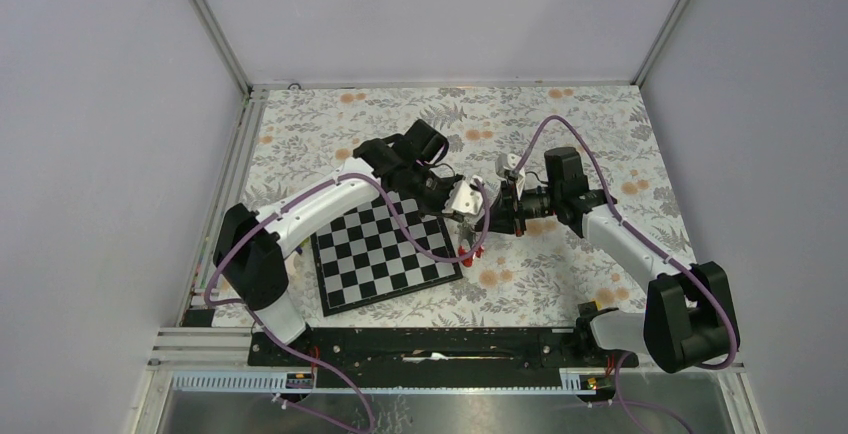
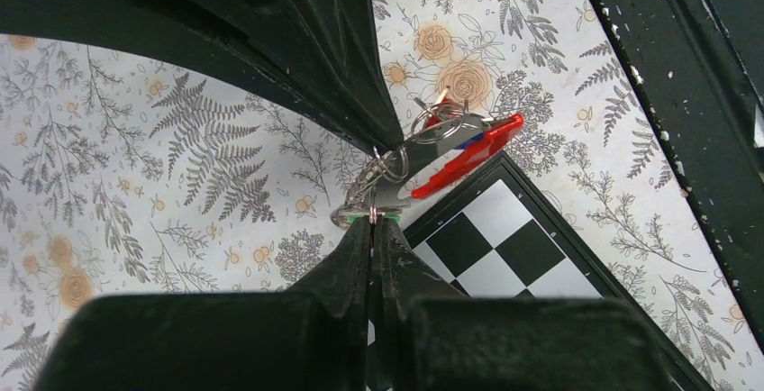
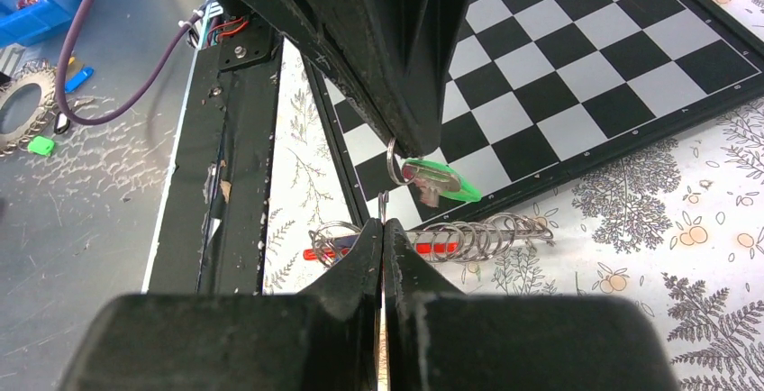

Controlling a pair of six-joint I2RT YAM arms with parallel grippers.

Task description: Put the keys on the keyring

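Observation:
My left gripper [image 2: 374, 222] is shut on the thin metal ring of a small green-headed key [image 3: 441, 180]. My right gripper [image 3: 382, 222] is shut on a wire ring [image 3: 382, 204] that belongs to a chain of silver rings [image 3: 486, 234]. The red keyring [image 2: 464, 153] hangs from that chain, with a blue bit beside it. In the top view both grippers meet tip to tip above the chessboard's right corner, the left gripper [image 1: 462, 200] and the right gripper [image 1: 490, 210], and the red keyring [image 1: 472, 241] dangles below them. No other keys can be made out.
The black-and-white chessboard [image 1: 385, 254] lies on the floral cloth under and left of the grippers. It also shows in the left wrist view [image 2: 504, 247] and the right wrist view [image 3: 586, 67]. A black rail [image 3: 225, 166] marks the table's near edge. Walls enclose the table.

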